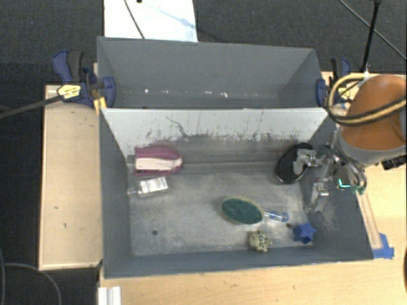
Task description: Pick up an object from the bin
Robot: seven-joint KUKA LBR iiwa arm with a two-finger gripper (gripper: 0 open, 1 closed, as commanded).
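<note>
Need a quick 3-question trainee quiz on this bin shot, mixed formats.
1. True or false: the green oval disc lies on the bin floor, apart from the tool.
2. Where is the black rounded object relative to the tool? A) nearer the back wall, to its view-left B) against the front wall C) outside the bin
3. Fill in: the small blue piece lies near the front-____ corner, as viewed.
Key: 1 true; 2 A; 3 right.
</note>
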